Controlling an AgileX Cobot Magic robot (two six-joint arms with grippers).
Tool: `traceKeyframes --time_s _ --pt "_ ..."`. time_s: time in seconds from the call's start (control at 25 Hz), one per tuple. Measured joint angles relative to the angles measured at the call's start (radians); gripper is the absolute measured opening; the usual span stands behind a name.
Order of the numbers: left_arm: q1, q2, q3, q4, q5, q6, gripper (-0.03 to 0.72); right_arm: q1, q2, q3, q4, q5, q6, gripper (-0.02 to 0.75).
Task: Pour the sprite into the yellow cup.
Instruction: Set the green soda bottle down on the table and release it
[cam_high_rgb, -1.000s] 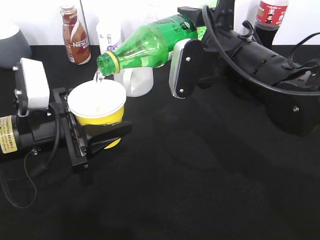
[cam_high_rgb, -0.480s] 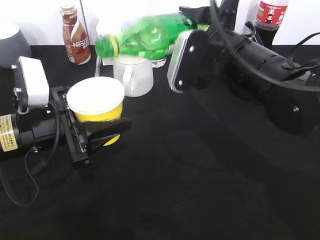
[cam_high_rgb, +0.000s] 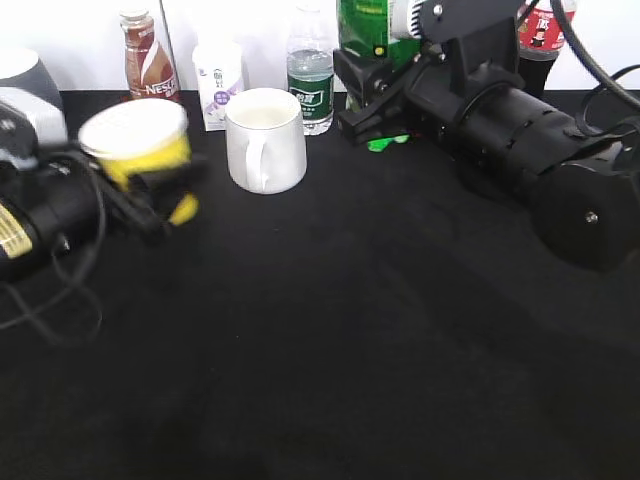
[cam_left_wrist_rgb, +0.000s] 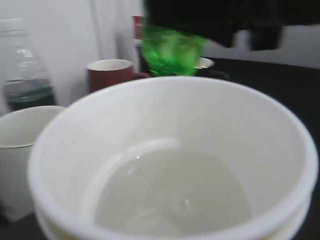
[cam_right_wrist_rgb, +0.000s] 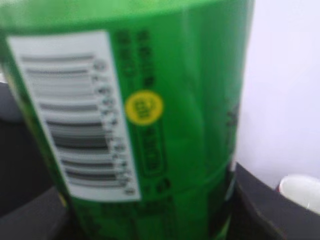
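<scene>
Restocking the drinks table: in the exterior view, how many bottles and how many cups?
Bottles: 5 (sprite, cola, water, Nestle, white bottle)
Cups: 2 (yellow cup, mug)
Total: 7

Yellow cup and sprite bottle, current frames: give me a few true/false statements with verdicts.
1. The yellow cup holds clear liquid. True; the left wrist view shows it pooled at the bottom.
2. The sprite bottle is tipped over the cup. False; it stands roughly upright in the right gripper, far right of the cup.
3. The white mug stands between cup and bottle. True.
4. The left gripper is empty. False; it holds the yellow cup.
5. The bottle label shows a barcode. True.
</scene>
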Motion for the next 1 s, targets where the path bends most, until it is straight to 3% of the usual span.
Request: traceKeyframes --time_s 0.2,0.36,0.64,0.88,1.0 --pt "0.076 0.019 -0.05 -0.152 0.074 0.097 0.487 0.0 0.0 0.0 0.001 0.012 0.061 0.426" --pt "0.129 0.14 -0.156 -0.154 0.111 0.138 0.487 0.0 0.0 0.0 0.001 0.012 0.092 0.426" --pt "0.145 0.397 -0.343 -0.155 0.018 0.181 0.487 0.0 0.0 0.0 0.001 0.013 0.137 0.423" --pt "0.277 0.405 -0.35 -0.15 0.004 0.181 0.487 0.0 0.0 0.0 0.001 0.013 0.138 0.423" --pt "0.287 0.405 -0.351 -0.144 0.003 0.227 0.487 0.0 0.0 0.0 0.001 0.013 0.139 0.423"
